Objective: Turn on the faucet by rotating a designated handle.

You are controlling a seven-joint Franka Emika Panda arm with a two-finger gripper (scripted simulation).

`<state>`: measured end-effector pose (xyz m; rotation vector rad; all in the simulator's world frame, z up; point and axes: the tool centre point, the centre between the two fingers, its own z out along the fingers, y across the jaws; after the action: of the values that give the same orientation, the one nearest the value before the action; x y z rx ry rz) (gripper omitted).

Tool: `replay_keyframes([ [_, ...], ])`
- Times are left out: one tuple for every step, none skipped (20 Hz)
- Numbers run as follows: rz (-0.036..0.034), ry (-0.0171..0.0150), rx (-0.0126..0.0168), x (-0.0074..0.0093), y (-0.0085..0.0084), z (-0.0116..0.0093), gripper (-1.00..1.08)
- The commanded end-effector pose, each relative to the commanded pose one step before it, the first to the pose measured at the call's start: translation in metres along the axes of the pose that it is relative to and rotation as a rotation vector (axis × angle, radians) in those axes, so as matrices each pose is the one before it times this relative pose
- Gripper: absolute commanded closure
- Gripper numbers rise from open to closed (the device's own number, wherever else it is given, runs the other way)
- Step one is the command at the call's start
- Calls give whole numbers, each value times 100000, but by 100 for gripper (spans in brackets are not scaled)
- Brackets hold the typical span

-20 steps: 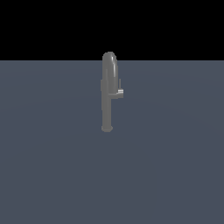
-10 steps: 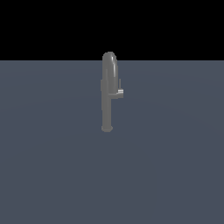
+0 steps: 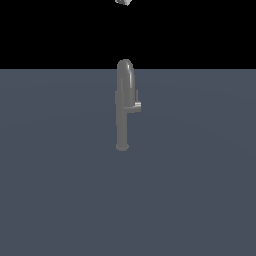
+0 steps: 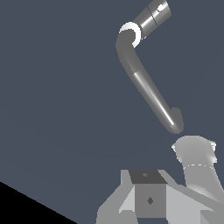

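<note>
A wide, flat slate-grey floor (image 3: pixel 60 200) fills the lower part of the exterior view, under a black band across the top.

Near the centre of that floor stands the faucet (image 3: pixel 124 105), a tall slim matte grey pipe with an arched rounded top and a small flared foot. It stands upright and alone, with nothing touching it. In the wrist view the same faucet (image 4: pixel 144 83) appears as a long curved pipe running toward the 1 o'clock corner.

From the pipe, about halfway up, the handle (image 3: pixel 136 106) sticks out toward 3 o'clock in the exterior view. It is a short light-grey stub with a squarish tip, far smaller than the pipe. It sits in the same position as half a second ago, so the faucet reads as not yet turned.

The one change is smallest of all. A pale fragment of the robot, taken to be the gripper (image 3: pixel 123 2), now shows at the frame's top edge, at 12 o'clock from the faucet and well apart from it. A moment ago no part of the arm was in this view. The wrist view shows grey parts of the robot's own body low in the frame, but no clear fingers, so whether the pincer is spread or pressed together cannot be told.

This suggests the approach has only begun; reaching the handle is still ahead.
</note>
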<state>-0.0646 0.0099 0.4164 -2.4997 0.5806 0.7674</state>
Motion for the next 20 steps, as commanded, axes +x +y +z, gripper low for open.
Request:
replay_keyframes([
  [3879, -4344, 4112, 1575, -166, -21, 108],
  [1573, -1749, 1659, 631, -70, -10, 108],
  [1589, -1769, 1678, 638, -71, -10, 108],
  [1607, -1790, 1698, 644, -71, -11, 108],
  [1627, -1813, 1720, 652, -72, -12, 108],
  [1648, -1837, 1744, 659, -72, -12, 108],
  [1671, -1863, 1769, 668, -73, -13, 108],
  [1698, -1892, 1798, 678, -74, -14, 108],
  [1725, -1923, 1827, 688, -75, -14, 108],
  [1757, -1957, 1861, 699, -76, -15, 108],
  [1791, -1994, 1897, 712, -77, -16, 108],
  [1827, -2032, 1935, 724, -79, -16, 108],
  [1869, -2076, 1979, 740, -81, -17, 108],
  [1914, -2123, 2026, 756, -83, -17, 108],
  [1964, -2175, 2078, 774, -85, -18, 108],
  [1997, -2207, 2111, 786, -86, -18, 108],
  [1991, -2196, 2103, 782, -86, -17, 108],
  [1988, -2186, 2098, 779, -87, -17, 108],
  [1985, -2176, 2093, 776, -87, -15, 108],
  [1985, -2170, 2091, 775, -87, -14, 108],
])
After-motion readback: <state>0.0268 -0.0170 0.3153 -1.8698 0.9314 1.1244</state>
